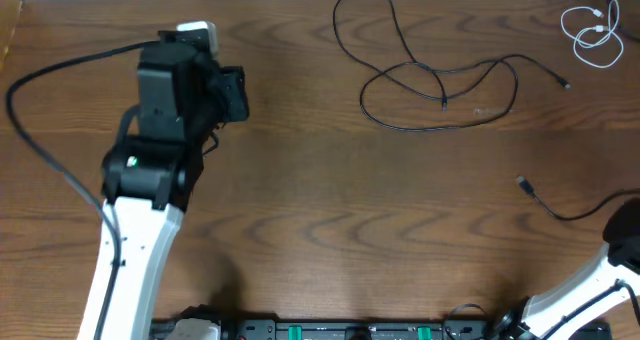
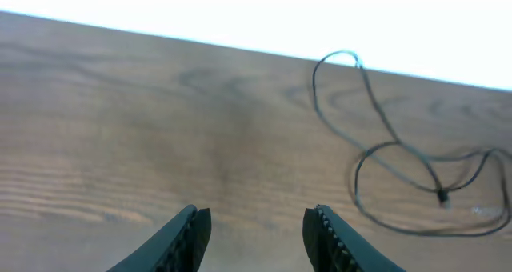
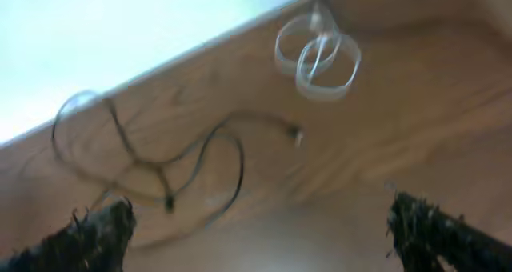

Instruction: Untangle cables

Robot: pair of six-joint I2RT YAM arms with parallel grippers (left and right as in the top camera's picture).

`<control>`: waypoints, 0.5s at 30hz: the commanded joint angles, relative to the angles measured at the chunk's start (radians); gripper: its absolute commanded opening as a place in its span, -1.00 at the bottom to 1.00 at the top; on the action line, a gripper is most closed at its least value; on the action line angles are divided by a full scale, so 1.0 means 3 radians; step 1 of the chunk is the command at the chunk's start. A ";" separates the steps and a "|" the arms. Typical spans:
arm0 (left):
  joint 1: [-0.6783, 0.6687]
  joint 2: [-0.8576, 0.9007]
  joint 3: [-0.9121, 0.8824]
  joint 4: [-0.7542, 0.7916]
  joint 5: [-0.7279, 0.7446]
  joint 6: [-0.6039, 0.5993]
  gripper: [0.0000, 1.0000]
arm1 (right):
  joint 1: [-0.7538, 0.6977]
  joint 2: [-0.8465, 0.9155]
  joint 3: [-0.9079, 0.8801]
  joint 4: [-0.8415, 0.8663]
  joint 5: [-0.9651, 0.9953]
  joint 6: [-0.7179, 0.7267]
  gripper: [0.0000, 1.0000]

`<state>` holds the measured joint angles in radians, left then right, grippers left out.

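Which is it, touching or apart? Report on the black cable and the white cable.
Apart. In the overhead view, bare table separates the black cable from the white cable.

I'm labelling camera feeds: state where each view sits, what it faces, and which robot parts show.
Overhead: above the table, looking straight down; left arm, part of right arm, black cable, white cable.
Left wrist: low on the left arm, facing the table's far edge; open left claw at bottom, black cable beyond.
Right wrist: on the right arm, facing the far edge; open right claw at bottom, both cables ahead.
Shared: all see the black cable; overhead and right wrist see the white one.
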<state>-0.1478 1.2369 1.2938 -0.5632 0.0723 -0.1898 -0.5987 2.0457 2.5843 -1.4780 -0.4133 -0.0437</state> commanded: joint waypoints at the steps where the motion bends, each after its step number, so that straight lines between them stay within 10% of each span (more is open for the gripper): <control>1: 0.0001 -0.0205 0.0058 0.0011 -0.0045 0.0060 -0.13 | 0.0134 -0.0022 0.0014 -0.0234 0.0010 -0.0065 0.99; 15: 0.0001 -0.0364 0.0058 -0.0254 -0.0042 0.0056 -0.12 | 0.0237 -0.0856 -0.0083 -0.0735 0.0338 -0.0235 0.89</control>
<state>-0.1478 1.1324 1.2938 -0.6304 0.0719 -0.1825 -0.5499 1.7935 2.5820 -1.6943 -0.3580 -0.0959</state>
